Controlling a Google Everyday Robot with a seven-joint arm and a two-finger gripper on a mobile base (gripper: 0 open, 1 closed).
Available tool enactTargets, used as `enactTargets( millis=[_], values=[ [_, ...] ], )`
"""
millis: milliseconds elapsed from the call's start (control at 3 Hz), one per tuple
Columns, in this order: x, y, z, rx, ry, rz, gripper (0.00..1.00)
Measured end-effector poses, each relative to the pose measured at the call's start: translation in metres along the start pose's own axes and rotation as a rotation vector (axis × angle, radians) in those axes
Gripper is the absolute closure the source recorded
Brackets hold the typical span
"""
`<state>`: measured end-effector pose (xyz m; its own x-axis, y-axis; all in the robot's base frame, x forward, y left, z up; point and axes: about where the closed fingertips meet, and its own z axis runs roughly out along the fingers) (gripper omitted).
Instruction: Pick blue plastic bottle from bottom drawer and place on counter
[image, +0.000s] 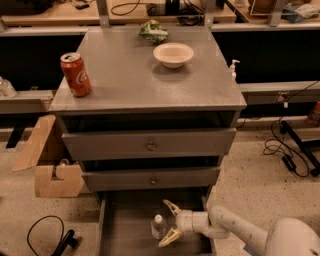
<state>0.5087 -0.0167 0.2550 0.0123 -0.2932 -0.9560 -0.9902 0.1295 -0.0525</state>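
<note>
In the open drawer (125, 227), my gripper (164, 223) is hanging wide open, gripping nothing, the bottle (158, 229) standing upright between its fingertips.

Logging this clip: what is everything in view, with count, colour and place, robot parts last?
counter: one, grey, cabinet top
soda can: one, red, counter's front left
bowl: one, cream, counter's back centre
crumpled bag: one, green and white, counter's back edge
pump dispenser: one, white, just past the counter's right edge
closed drawers: two, grey, below the counter
bottom drawer: one, grey, pulled open
bottle: one, clear bluish, upright in the bottom drawer
cardboard box: one, tan, on the floor at left
cables: several, black, on the floor
desk: one, tan wood, behind
arm: one, white, lower right
gripper: one, cream, open, fingers either side of the bottle
</note>
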Motion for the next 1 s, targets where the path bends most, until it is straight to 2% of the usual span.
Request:
enactTargets(
  millis=[333,667,1000],
  values=[
    [0.021,0.005,0.018,-0.018,-0.008,0.026,0.01],
    [0.031,0.005,0.029,-0.025,-0.013,0.04,0.23],
    [0.029,0.008,0.043,-0.026,-0.033,0.072,0.54]
  ],
)
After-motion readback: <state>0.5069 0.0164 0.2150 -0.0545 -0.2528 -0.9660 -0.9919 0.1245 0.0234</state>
